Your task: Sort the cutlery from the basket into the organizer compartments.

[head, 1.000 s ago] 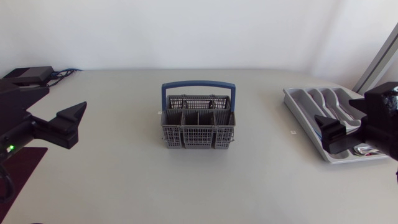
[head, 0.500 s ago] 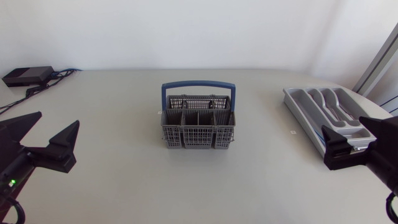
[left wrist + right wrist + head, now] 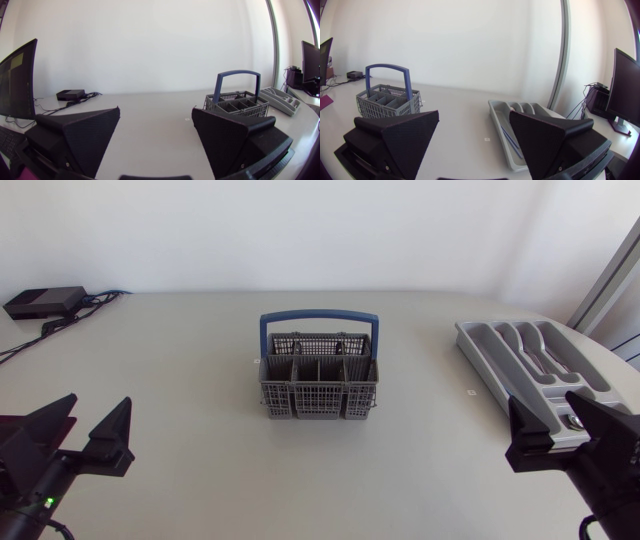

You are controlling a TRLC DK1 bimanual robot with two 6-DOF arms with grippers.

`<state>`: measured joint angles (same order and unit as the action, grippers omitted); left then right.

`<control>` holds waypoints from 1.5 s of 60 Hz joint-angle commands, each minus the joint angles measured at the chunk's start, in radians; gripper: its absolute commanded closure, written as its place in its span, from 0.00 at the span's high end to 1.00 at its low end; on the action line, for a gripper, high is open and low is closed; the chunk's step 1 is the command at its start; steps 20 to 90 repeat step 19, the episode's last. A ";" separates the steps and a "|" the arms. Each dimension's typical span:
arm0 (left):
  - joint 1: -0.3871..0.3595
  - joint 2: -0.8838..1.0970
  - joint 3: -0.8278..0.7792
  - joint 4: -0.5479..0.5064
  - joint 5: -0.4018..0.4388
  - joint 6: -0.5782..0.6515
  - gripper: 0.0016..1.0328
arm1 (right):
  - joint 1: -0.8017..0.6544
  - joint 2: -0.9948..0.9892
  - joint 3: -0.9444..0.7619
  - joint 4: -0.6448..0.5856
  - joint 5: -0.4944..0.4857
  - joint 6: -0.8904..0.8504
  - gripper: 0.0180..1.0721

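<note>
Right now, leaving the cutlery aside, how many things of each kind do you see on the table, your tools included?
Basket: 1
Tray: 1
Black box: 1
Tools: 2, left tool and right tool
Total: 5

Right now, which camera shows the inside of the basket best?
The head view: it looks down on the whole basket and into its compartments. Both wrist views show it only from the side, so its walls hide most of the inside.
</note>
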<state>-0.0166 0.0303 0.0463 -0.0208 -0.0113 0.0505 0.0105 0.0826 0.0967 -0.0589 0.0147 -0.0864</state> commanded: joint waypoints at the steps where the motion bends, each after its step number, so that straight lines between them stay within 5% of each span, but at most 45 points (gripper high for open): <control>1: 0.017 -0.030 -0.046 0.021 0.011 -0.051 0.96 | -0.008 -0.046 -0.060 0.035 -0.009 0.062 0.96; 90: 0.017 -0.030 -0.046 0.021 0.011 -0.051 0.96 | -0.010 -0.083 -0.097 0.059 -0.015 0.086 0.96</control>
